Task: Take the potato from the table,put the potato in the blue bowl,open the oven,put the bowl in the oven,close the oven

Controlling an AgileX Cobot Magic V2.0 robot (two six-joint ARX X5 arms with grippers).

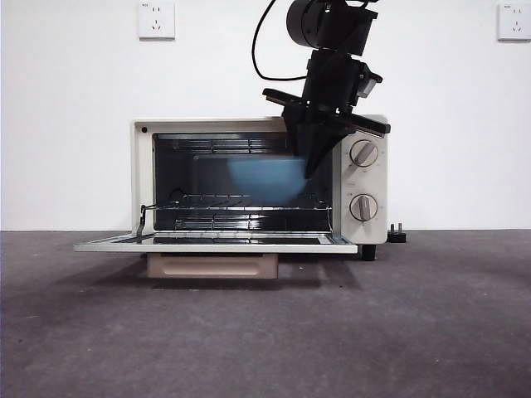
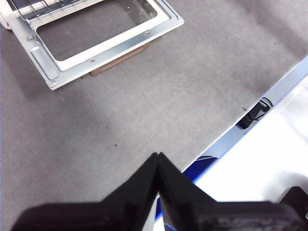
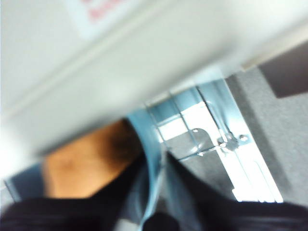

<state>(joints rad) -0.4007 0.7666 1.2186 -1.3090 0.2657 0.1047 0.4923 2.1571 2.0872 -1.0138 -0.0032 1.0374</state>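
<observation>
Blue bowl point(image 1: 264, 181) sits inside the oven point(image 1: 259, 184), blurred in front view, above the wire rack point(image 1: 236, 206), toward the cavity's right side. Potato point(image 3: 89, 161) lies inside the bowl, orange-brown, seen close in right wrist view just beside the bowl rim. Right gripper point(image 1: 314, 162) reaches down from above into the oven mouth at the upper right, in front of the knob panel; its jaws pinch the bowl's rim, one inside the bowl near the potato, one outside. Right wrist picture is blurred, so how firm the contact is stays unclear, but the rim runs between the two jaws.

Oven door point(image 1: 216, 244) hangs fully open, flat and level just above the table point(image 1: 265, 332), with the beige handle point(image 1: 212, 265) under its front edge. Two knobs point(image 1: 363, 153) stacked on the oven's right panel. Oven stands at the table's back edge, near centre.

Left gripper point(image 2: 158, 166) waits apart from the oven, above bare table near the table's edge, jaws pressed together tip to tip, holding nothing. Black plug point(image 1: 397, 235) lies on the table just right of the oven.
</observation>
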